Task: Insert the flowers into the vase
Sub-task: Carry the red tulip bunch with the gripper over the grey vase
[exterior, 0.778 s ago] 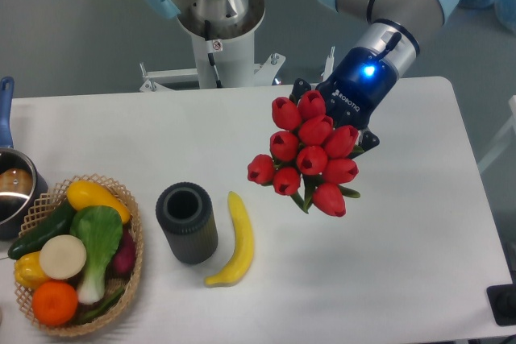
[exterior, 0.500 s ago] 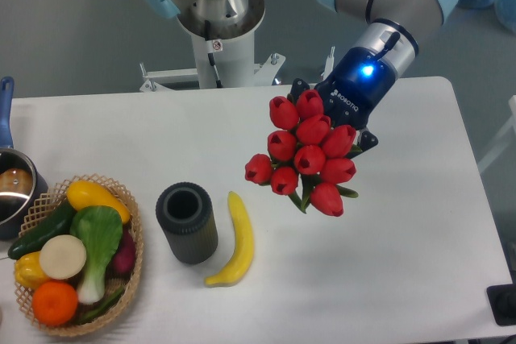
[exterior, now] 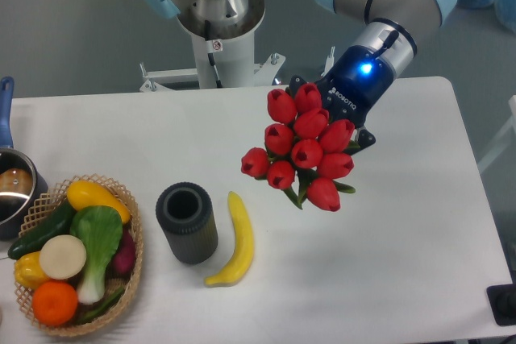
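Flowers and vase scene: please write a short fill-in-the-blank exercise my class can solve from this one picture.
1. The flowers held by the claw are coloured ____.
2. The fruit lying on the table just right of the vase is a ____.
3. The vegetables left of the vase sit in a woven ____.
4. The opening of the vase holds ____ flowers.

Missing words: red; banana; basket; no

The flowers (exterior: pixel 301 150) hang above the table (exterior: pixel 403 263), right of the vase (exterior: pixel 187 222), held up by the gripper (exterior: pixel 334 122) behind them. The vase stands upright on the table; a banana (exterior: pixel 235 240) lies just beside it on the right. Left of the vase sits a woven basket (exterior: pixel 121 279) holding vegetables and fruit. A pot (exterior: pixel 12 187) stands at the table's left edge, behind the basket.
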